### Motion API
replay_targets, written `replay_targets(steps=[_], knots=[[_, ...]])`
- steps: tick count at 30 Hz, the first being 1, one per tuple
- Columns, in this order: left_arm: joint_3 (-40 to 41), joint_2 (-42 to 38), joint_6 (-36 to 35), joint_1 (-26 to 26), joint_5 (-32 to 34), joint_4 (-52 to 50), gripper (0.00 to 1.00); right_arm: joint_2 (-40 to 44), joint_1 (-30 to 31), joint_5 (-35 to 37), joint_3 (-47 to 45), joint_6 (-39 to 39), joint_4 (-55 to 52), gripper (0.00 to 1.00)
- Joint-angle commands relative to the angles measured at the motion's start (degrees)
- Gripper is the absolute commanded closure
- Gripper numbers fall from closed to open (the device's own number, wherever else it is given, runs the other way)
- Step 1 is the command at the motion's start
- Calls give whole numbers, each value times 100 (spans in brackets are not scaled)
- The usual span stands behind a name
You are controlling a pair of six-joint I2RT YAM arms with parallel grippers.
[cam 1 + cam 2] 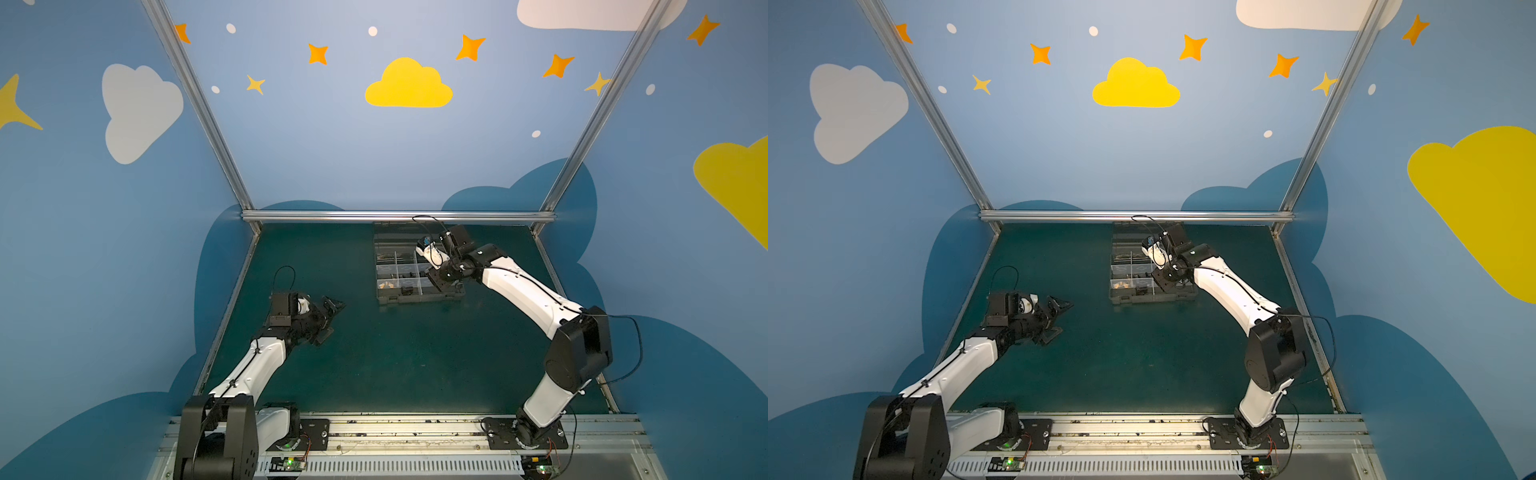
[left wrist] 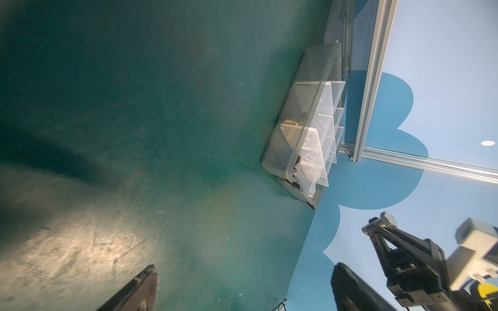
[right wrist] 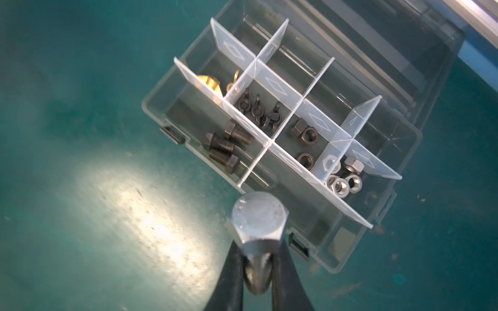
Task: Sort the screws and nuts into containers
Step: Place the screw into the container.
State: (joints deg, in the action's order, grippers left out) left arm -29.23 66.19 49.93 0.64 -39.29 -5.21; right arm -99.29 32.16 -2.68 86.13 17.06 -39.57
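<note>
- In both top views the right gripper [image 1: 439, 283] hovers over the latch-side edge of the organiser box [image 1: 415, 300]. The left gripper [image 1: 330, 316] hangs well apart from the box, jaws spread.
- Left wrist view: nothing sits between the left gripper's fingers [image 2: 134, 290].
- Right wrist view: the jaws pinch the silver screw [image 3: 258, 223] by its shank, just above that edge. Released here, it may drop outside the box or strike a divider [image 3: 253, 164]. Carried too far, it would join the silver nuts [image 3: 342, 183] rather than the black screws [image 3: 221, 145].

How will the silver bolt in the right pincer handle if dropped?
The silver bolt looks solid metal: probably stiff and heavy for its size. Gripped by the shank in the right pincer, it may slip. Its hex head should limit rolling.
</note>
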Motion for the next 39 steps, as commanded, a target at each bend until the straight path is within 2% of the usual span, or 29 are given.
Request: replay_targets(steps=[1, 8, 15, 19, 39], knots=[[-56, -63, -52, 16, 44, -94, 0, -203, -119, -80, 4, 968, 267, 100], [-56, -80, -18, 23, 99, -103, 0, -621, -446, -67, -98, 1671, 458, 100], [-39, -124, 17, 21, 133, -128, 0, -751, -697, -462, -226, 2179, 774, 100], [-39, -189, 25, 23, 172, -171, 0, -989, -712, -275, -194, 2476, 749, 100], [-55, -235, 19, 23, 192, -242, 0, -1432, -704, -82, -232, 2407, 994, 100]])
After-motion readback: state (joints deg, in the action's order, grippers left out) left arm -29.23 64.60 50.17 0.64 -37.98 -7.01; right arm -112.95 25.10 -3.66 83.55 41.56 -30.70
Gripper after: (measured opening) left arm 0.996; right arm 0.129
